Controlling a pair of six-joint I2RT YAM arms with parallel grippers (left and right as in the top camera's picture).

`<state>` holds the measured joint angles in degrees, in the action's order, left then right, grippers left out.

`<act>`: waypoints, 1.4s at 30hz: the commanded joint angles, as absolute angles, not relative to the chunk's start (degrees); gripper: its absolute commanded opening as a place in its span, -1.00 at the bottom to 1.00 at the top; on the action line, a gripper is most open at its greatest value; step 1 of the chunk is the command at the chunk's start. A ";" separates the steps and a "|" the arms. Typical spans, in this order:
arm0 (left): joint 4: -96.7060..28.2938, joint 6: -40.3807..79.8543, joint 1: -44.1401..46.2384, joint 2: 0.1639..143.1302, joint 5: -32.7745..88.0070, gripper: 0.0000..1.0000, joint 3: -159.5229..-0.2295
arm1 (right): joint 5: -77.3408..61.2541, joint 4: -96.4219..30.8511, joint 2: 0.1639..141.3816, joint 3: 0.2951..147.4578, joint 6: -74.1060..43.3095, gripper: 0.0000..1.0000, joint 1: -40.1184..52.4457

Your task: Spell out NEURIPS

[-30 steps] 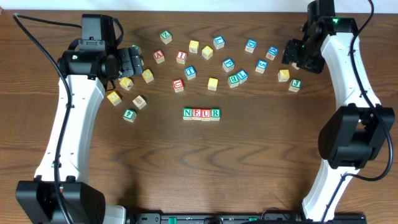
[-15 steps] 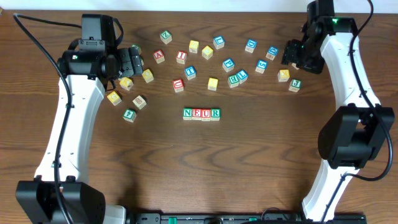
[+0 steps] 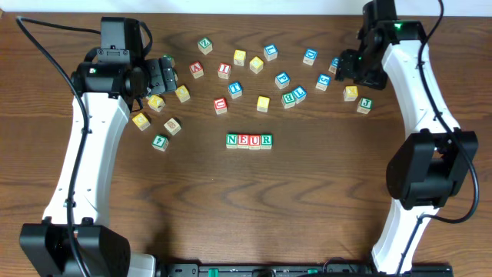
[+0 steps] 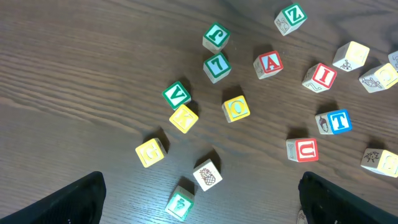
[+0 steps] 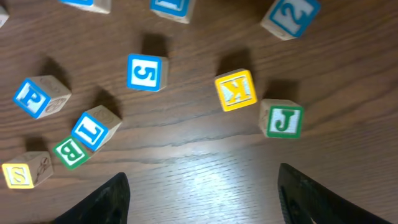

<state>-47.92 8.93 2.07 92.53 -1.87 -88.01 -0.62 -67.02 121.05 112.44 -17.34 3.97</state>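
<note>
Right gripper hangs partly open and empty near the far right corner, above the yellow K block and green J block. Left gripper, spread wider, grips nothing near the far left corner. The NEUR row sits mid-worktop. The red I block, blue P block and yellow S block lie loose toward the far edge.

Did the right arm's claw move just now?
Yes. In the overhead view the right gripper slid left. Judged against the yellow block, which stayed put, its tip now reaches further left.
</note>
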 commanded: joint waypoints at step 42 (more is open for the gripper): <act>-47.46 15.79 2.07 94.45 -1.50 0.96 -88.95 | -0.34 -66.22 121.51 113.58 -16.64 0.47 12.05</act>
<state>-47.53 15.22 2.09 93.86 -1.65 -88.01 -0.60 -66.32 121.05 112.44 -17.32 11.60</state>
